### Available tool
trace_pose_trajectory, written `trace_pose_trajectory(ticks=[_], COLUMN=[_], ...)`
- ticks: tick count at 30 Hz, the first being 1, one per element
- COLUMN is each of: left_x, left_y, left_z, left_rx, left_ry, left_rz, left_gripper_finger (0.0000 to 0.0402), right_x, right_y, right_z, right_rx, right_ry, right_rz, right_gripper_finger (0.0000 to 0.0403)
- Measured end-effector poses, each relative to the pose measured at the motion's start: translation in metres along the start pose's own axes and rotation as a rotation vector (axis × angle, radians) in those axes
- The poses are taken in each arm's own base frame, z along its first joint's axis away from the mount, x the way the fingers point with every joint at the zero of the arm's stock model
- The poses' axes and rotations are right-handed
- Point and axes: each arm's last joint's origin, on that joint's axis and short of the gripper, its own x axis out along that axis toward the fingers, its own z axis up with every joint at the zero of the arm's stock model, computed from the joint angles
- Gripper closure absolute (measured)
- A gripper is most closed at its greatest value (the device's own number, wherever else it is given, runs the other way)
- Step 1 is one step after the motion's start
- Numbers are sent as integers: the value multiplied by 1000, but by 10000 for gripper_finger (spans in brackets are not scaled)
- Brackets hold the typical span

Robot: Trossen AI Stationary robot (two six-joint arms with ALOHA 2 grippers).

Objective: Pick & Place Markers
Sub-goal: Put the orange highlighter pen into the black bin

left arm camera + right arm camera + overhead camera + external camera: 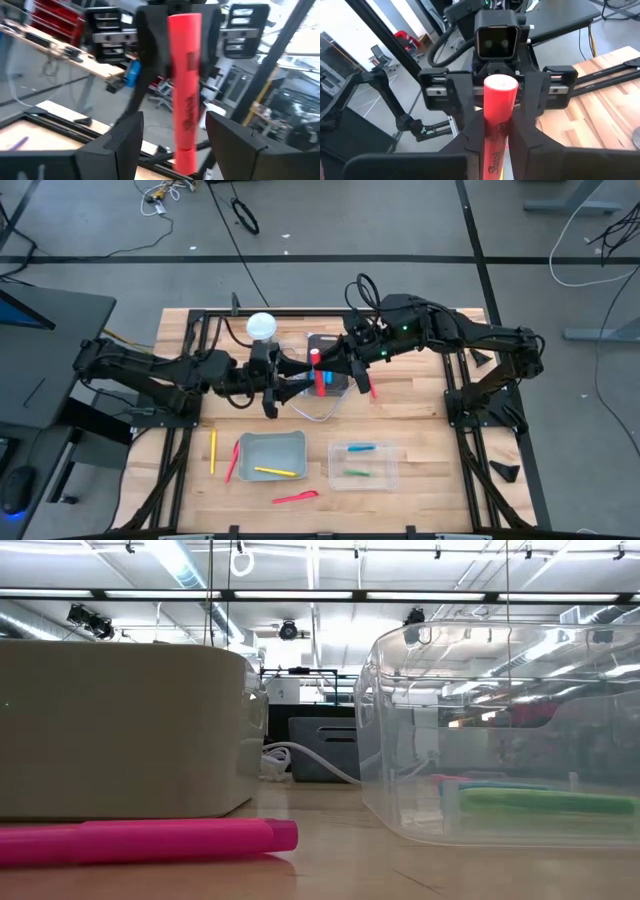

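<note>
Red marker sits between my two grippers mid-table in the high view. Right gripper is clamped on it; left gripper faces it with fingers spread wide, just beside the marker. From above the marker's long axis runs across the line joining the two grippers. Other markers lie nearer the table's front edge: yellow one in the grey tray, blue and green in the clear bin.

Low view: neither gripper visible. Pink marker lies flat, long axis sideways, in front of the grey tray.

Left wrist: red marker stands upright between my left fingers, not touching either.

Right wrist: red marker pinched between right fingers, its end pointing up toward the right gripper's own camera.
</note>
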Motion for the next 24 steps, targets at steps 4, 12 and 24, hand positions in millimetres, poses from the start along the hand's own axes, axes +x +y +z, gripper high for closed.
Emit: trace_pose_trajectory(ticks=[4, 12, 24], left_x=[4, 10, 10], left_y=[2, 3, 2], left_z=[-3, -10, -13], left_rx=[-33, -41, -37], left_ry=[26, 44, 95], left_rz=[-32, -51, -102], left_gripper_finger=[181, 184, 271], right_x=[7, 29, 26], right_y=[-2, -10, -7], right_z=[0, -9, -8], right_rx=[-2, 32, 51], right_ry=[-8, 32, 29], right_rz=[4, -13, -3], right_gripper_finger=[355, 355, 354])
